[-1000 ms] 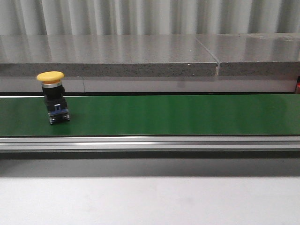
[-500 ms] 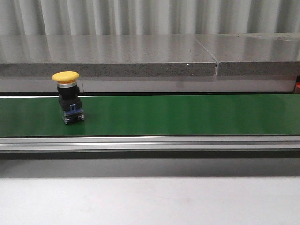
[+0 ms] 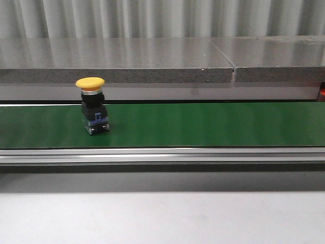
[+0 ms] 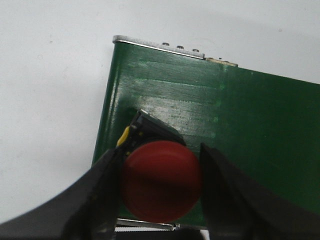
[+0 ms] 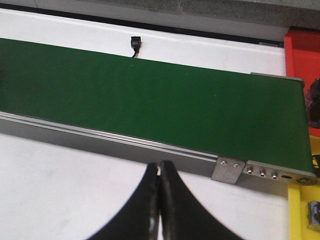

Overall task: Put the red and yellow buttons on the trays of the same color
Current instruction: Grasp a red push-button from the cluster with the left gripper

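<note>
A yellow button (image 3: 92, 104) with a black body stands upright on the green belt (image 3: 203, 124), left of its middle. Neither gripper shows in the front view. In the left wrist view my left gripper (image 4: 159, 155) is shut on a red button (image 4: 161, 181), with a finger against each side of its cap, over one end of the belt (image 4: 250, 120). My right gripper (image 5: 159, 167) is shut and holds nothing, above the white table just in front of the belt's other end. Beside that end lie part of a red tray (image 5: 302, 50) and a corner of a yellow tray (image 5: 300, 215).
A grey stone ledge (image 3: 152, 61) runs behind the belt. A metal rail (image 3: 162, 155) lines the belt's front edge. A small black connector (image 5: 135, 44) sits on the table behind the belt. A dark object (image 5: 315, 102) shows at the edge by the red tray.
The yellow button has travelled to the right along the belt, still upright.
</note>
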